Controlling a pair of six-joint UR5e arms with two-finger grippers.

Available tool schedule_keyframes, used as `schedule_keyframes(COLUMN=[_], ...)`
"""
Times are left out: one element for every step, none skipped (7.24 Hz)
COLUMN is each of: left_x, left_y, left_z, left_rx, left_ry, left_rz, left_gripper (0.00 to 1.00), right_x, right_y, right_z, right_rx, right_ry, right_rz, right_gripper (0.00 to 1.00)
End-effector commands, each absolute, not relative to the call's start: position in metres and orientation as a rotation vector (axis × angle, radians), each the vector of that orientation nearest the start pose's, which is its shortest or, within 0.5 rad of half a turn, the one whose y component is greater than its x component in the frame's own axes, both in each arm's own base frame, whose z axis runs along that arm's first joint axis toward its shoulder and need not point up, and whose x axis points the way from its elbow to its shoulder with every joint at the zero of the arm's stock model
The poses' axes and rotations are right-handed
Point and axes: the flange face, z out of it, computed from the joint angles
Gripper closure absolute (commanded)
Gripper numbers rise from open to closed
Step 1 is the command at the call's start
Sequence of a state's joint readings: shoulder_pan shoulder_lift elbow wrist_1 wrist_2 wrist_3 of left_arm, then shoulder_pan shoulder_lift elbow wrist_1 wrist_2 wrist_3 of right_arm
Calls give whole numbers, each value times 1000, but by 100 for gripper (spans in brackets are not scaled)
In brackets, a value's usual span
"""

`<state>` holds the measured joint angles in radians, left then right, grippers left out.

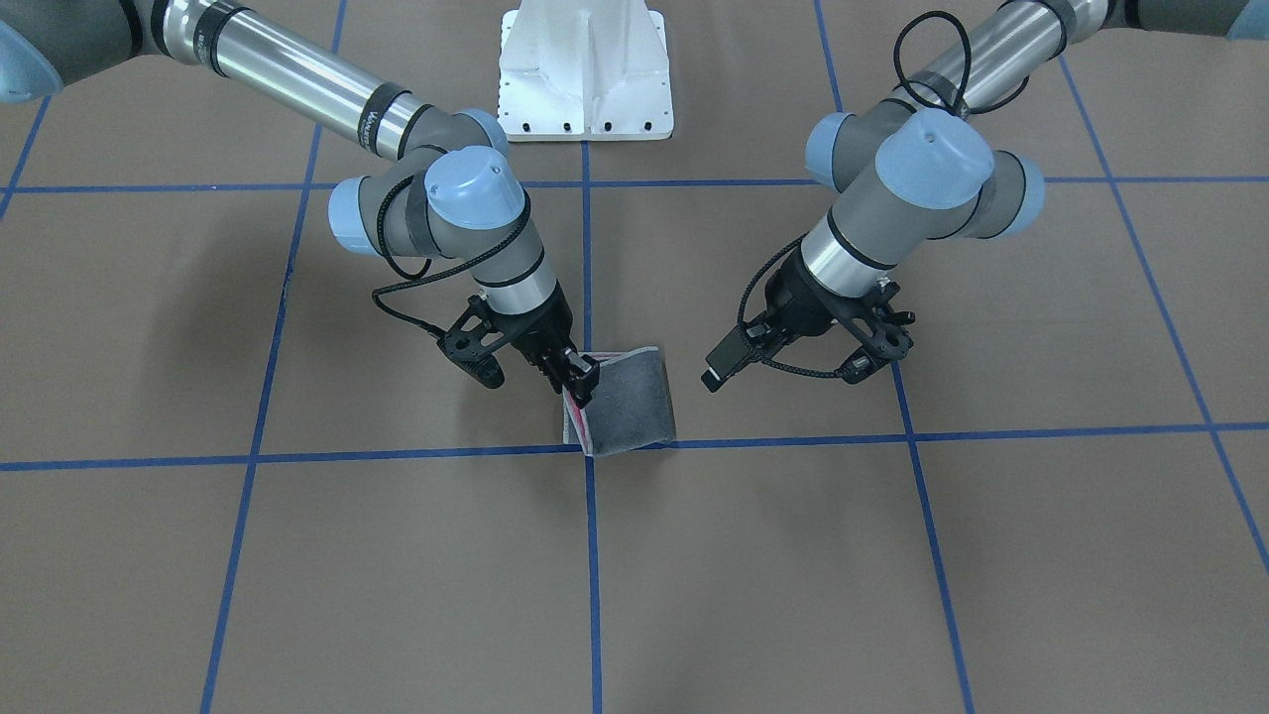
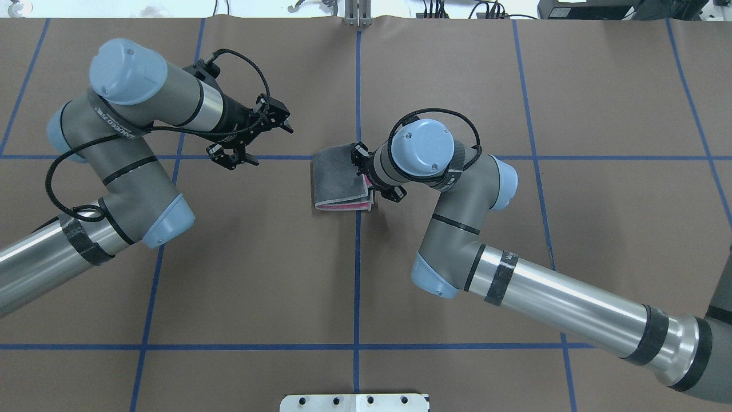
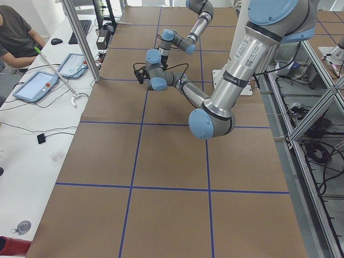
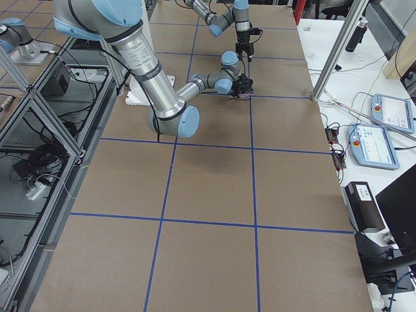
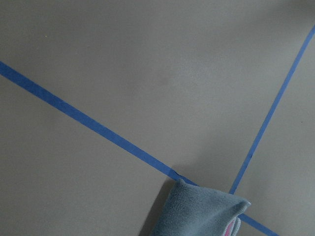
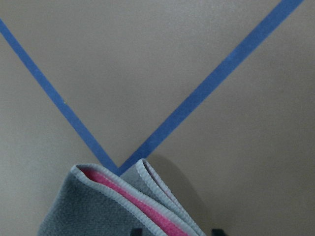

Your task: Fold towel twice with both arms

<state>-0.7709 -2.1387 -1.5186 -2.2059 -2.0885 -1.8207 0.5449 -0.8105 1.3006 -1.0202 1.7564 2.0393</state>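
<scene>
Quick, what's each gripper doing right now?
Left gripper: open, empty.
Right gripper: closing on the towel edge.

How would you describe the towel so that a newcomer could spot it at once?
The brown table is taped into squares by blue lines; find the crossing nearest its middle. The towel lies folded there, its edge between the right gripper's fingers. It is the only cloth on the table: dark grey outside, pink showing at the open edge.

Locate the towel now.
In the overhead view the towel sits folded at the central blue tape crossing, one edge between the right gripper's still-open fingers.
</scene>
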Motion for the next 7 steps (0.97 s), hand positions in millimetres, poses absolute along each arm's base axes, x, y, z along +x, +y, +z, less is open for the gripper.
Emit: schedule_keyframes(left_x=[438, 443, 444, 444, 444, 444, 444], left_y=[-540, -544, -545, -545, -545, -545, -545], left_z=[270, 273, 271, 270, 268, 268, 268], left_rx=[-157, -162, -162, -162, -161, -161, -162], left_ry=[1220, 1211, 1213, 1213, 1217, 1217, 1216], left_rz=[-596, -601, -601, -601, -599, -599, -601], left_gripper=[0, 0, 0, 0, 0, 0, 0], right_x=[-601, -601, -600, -601, -601, -601, -600], right_y=[-500, -498, -498, -497, -497, -496, -495], right_z=[249, 248, 249, 251, 250, 251, 249], right_rx=[-131, -133, -133, -132, -132, -133, -133], right_ry=[-1071, -1071, -1071, -1068, -1069, -1069, -1074], right_rz=[819, 817, 817, 817, 816, 815, 814], right_gripper=[56, 56, 58, 68, 88, 100, 100])
